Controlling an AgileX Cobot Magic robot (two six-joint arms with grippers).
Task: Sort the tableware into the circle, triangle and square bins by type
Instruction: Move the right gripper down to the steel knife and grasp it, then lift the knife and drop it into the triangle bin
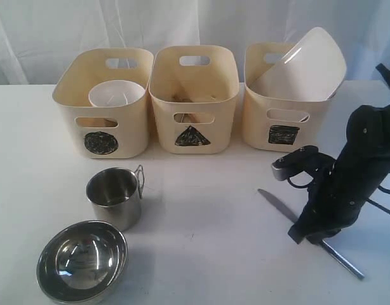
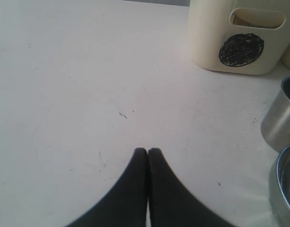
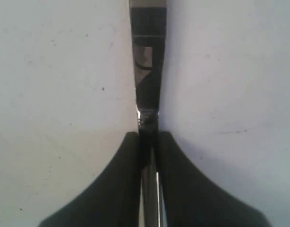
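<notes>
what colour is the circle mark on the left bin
Black scribble on the cream bin; clearest in the left wrist view.

a staged robot test bench, like a lab: a white table [image 1: 201, 254] backed by a white curtain [image 1: 55, 32], 3 cream bins [image 1: 194, 95] marked by hand with a black circle, triangle and square, and a black robot arm [image 1: 354, 171] over the table.
</notes>
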